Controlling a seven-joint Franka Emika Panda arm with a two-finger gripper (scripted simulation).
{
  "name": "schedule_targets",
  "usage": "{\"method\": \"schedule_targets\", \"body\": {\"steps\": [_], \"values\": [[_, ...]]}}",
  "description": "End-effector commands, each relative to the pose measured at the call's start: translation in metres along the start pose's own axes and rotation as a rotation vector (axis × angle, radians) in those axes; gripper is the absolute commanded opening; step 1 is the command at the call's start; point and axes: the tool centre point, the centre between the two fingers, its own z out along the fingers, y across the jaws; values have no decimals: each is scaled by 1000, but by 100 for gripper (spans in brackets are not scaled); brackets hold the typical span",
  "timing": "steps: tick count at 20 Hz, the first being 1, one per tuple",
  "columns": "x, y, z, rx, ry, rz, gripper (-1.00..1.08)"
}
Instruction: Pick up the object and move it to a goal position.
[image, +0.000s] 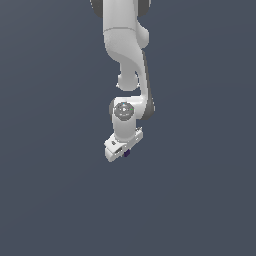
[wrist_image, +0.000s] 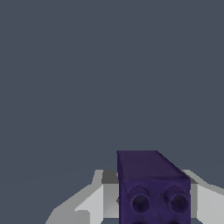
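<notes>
The object, a dark purple block (wrist_image: 151, 186) with round holes in its near face, fills the space between the two pale fingers (wrist_image: 94, 199) in the wrist view. In the exterior view only a small purple speck of the object (image: 127, 153) shows beneath the white gripper (image: 122, 150). The gripper hangs at the end of the white arm (image: 125, 55), tilted, and is shut on the object. Whether the object touches the ground cannot be told.
Flat, featureless grey-blue ground (image: 50, 200) surrounds the arm on every side. No goal marker or other object shows in either view.
</notes>
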Motion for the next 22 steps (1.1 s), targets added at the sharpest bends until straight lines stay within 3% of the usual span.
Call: {"method": "schedule_targets", "body": {"steps": [1, 12, 22], "values": [[0, 0, 0, 0, 0, 0, -100], [6, 0, -5, 0, 0, 0, -100], [54, -4, -40, 0, 1, 0, -100]]}}
